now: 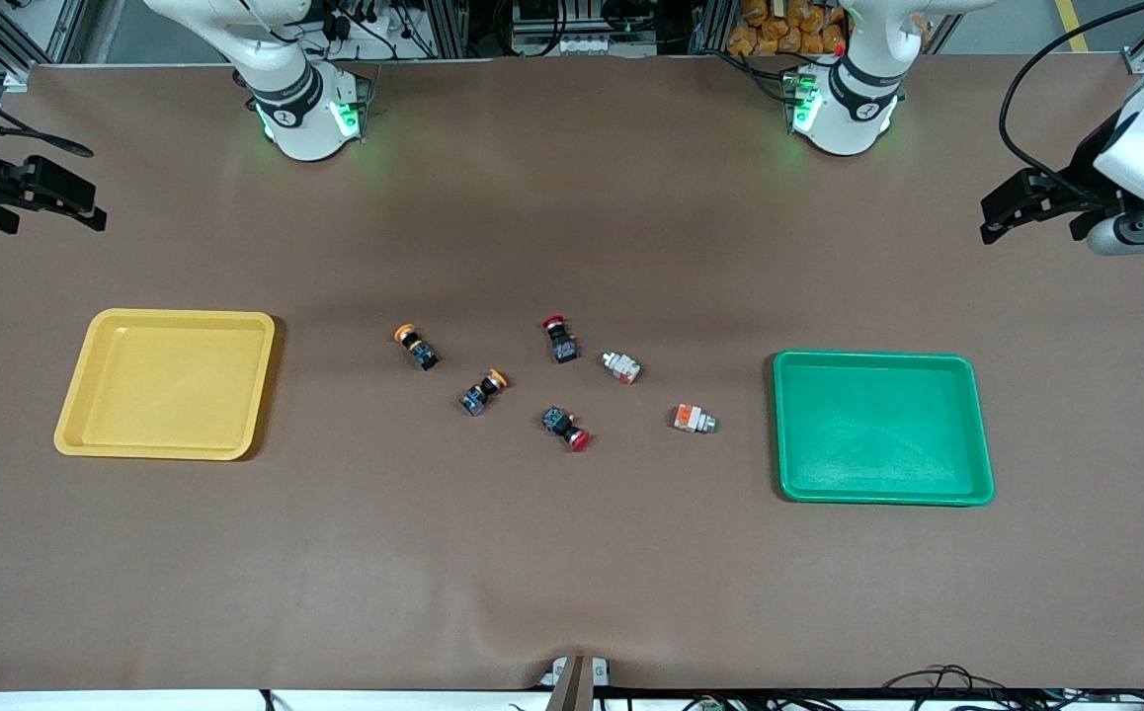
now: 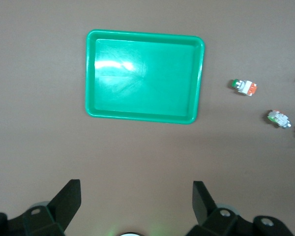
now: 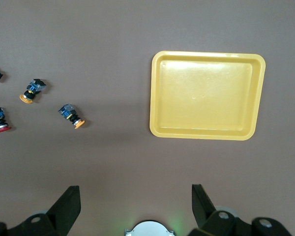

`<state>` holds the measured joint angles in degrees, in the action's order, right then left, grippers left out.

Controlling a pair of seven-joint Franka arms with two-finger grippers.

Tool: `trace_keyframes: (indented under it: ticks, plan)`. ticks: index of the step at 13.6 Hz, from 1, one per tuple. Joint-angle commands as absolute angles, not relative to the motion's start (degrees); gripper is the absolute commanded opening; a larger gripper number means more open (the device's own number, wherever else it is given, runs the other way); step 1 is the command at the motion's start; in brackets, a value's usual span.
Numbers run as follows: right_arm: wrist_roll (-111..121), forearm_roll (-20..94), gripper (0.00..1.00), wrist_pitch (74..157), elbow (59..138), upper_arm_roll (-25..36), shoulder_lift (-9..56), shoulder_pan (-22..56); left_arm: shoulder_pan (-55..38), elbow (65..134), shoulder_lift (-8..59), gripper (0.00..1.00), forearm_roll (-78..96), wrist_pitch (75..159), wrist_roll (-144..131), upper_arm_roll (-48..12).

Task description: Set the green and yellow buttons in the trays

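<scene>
Nothing placed yet: green tray [image 1: 883,429] and yellow tray [image 1: 167,383] both bare. Six buttons loose on the brown desk [image 1: 572,573] between the trays. Two white buttons [image 1: 694,419] near the green tray, lying on their sides, long axes pointing roughly at it; two yellow buttons [image 1: 417,347] toward the yellow tray. Left hand [image 2: 136,196] released, up over the desk by the green tray, likely first for white. Right hand [image 3: 135,196] released, waiting by the yellow tray. Trays smooth glossy plastic; buttons small, blocky, prone to roll.
</scene>
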<state>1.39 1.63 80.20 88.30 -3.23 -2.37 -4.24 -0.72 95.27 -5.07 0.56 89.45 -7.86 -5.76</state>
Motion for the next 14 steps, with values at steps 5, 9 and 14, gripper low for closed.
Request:
trace_keyframes:
  ticks: [5, 9, 14]
  plan:
    - [1.3, 1.2, 1.00, 79.3, 86.7, -3.3, -1.6, -4.4, -0.8, 92.6, -3.3, 1.00, 1.6, 88.2, -7.7, -5.7]
    - [1.2, 1.7, 1.00, 79.6, 86.7, -3.3, -1.2, -4.7, -1.9, 89.9, 4.1, 1.00, 5.1, 89.8, -12.5, -6.6]
    - [1.3, 2.5, 1.00, 81.1, 84.1, -3.3, 4.8, -4.7, -10.5, 82.7, 17.6, 1.00, 3.0, 93.7, -25.2, -7.3]
